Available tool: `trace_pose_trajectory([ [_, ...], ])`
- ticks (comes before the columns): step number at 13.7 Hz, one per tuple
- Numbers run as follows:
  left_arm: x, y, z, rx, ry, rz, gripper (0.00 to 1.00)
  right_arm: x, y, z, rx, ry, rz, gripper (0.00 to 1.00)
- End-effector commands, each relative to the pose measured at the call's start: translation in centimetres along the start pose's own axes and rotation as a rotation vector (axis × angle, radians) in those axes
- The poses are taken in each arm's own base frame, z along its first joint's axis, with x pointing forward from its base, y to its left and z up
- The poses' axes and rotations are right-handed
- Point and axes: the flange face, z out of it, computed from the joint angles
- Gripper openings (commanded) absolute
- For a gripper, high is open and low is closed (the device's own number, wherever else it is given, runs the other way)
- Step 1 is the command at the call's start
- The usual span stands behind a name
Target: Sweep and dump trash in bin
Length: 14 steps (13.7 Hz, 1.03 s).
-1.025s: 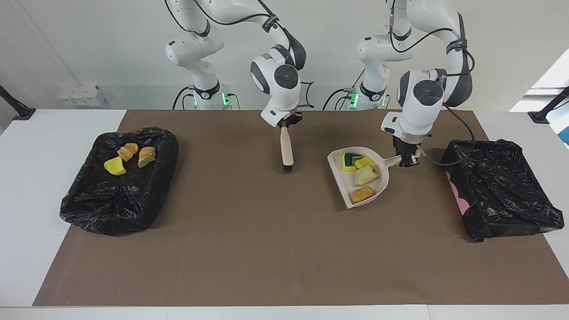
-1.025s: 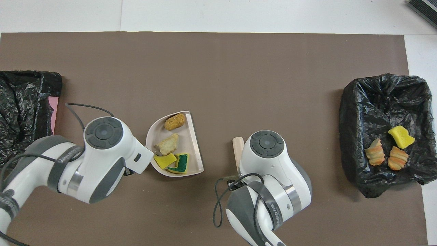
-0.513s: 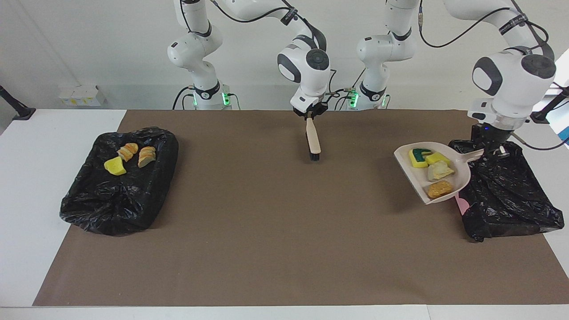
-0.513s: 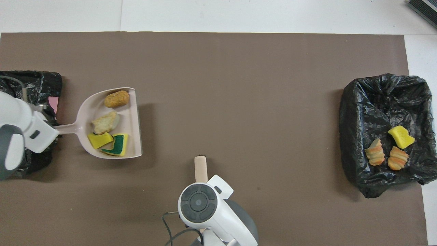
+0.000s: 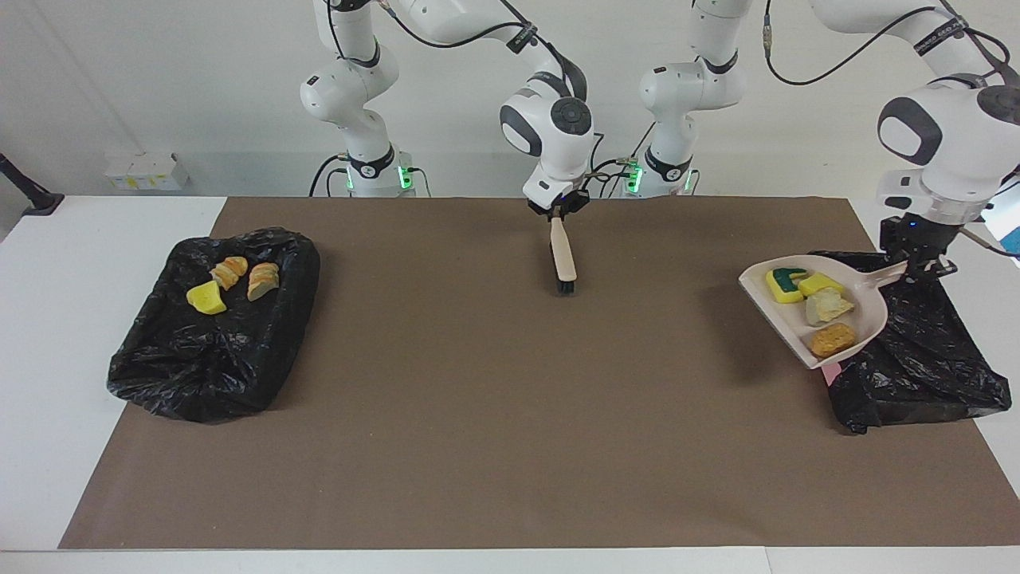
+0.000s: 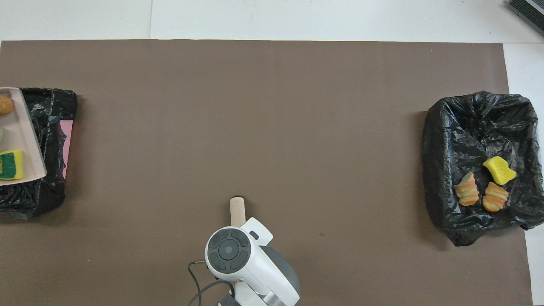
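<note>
1. Trash — four scraps lie in the beige dustpan, held over the edge of a black-lined bin.
2. Left gripper is clamped on the dustpan's handle.
3. Right gripper — fingers hard to read — has the brush hanging from it over the mat.
4. Three scraps lie in the second bin.

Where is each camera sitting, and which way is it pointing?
Facing view: high across the table, looking at the robots; both arms show, left gripper holding the dustpan over a black-bagged bin, right gripper at the handle of the brush.
Overhead view: above the robots' end, looking steeply down; only the right arm's wrist shows.
Shared: brush, dustpan, that bin, the other bin, turned half round.
</note>
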Motion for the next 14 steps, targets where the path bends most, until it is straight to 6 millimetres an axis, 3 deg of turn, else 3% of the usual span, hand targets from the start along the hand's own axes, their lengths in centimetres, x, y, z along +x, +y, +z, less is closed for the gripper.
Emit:
trace_pose_trajectory([
  [1,-2.1,-2.7,-0.5,0.037,-0.167,0.082,0.0,0.6,0.0,-2.3,0.018,0.006,0.011,1.0],
  [3,-3.0,-3.1,-0.9,0.081,-0.261,0.134,0.0,2.0,0.9,-3.9,0.014,0.012,0.019,1.0],
  [5,-3.2,-3.0,-1.1,0.077,-0.302,0.139,0.0,3.3,2.3,-6.9,0.002,0.032,0.017,1.0],
  [10,-3.8,-2.5,-3.5,0.075,-0.429,0.197,0.0,8.7,10.7,-16.3,-0.015,0.025,-0.113,1.0],
  [14,-4.2,-1.5,-4.4,-0.002,-0.501,0.103,0.0,12.3,18.5,-21.7,-0.079,0.04,-0.218,1.0],
])
